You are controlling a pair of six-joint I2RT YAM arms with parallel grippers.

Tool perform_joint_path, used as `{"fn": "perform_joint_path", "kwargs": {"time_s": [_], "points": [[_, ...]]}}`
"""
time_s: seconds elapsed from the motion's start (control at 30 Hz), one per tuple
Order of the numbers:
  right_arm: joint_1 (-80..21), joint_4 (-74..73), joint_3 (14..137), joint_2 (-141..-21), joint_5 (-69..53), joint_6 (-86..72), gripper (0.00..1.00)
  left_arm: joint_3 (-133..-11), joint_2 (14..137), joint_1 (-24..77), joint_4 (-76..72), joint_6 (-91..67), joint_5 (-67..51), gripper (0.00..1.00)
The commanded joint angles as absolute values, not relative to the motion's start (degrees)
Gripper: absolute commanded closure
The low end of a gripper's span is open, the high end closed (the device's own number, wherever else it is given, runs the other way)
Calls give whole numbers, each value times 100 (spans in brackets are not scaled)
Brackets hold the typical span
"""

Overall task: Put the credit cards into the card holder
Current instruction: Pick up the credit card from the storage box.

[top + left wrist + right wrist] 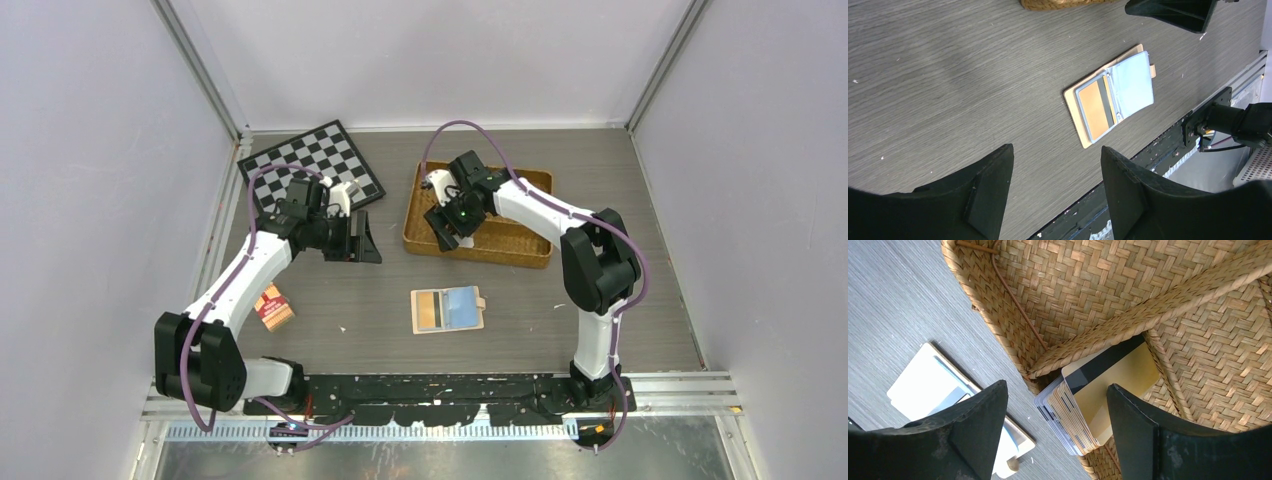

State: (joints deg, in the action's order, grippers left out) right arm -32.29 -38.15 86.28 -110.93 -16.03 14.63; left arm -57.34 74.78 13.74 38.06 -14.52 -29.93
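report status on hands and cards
Left hand open, empty. Right hand open above stack of thin plastic credit cards in woven wicker tray. Peach-beige folding card holder lies open, unobstructed.

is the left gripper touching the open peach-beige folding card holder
Apart. Top external view shows bare grey table between the left gripper and the card holder.
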Motion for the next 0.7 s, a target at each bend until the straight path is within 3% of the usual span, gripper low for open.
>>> {"fn": "perform_joint_path", "kwargs": {"time_s": [0.0, 0.23, 0.4, 0.67], "points": [[-3287, -4133, 8831, -10861, -1885, 1380, 25, -5817, 7462, 1345, 3827, -1397, -3146, 34], [-3286, -4416, 9025, -11001, -1942, 1328, 46, -5813, 7482, 1338, 3849, -1391, -3134, 34], [-3286, -4421, 8993, -10919, -2027, 1276, 51, -5827, 7493, 1337, 3854, -1387, -3129, 34], [-3283, -4449, 8970, -10927, -2040, 1240, 67, -5821, 7507, 1336, 3870, -1380, -3129, 34]]}}
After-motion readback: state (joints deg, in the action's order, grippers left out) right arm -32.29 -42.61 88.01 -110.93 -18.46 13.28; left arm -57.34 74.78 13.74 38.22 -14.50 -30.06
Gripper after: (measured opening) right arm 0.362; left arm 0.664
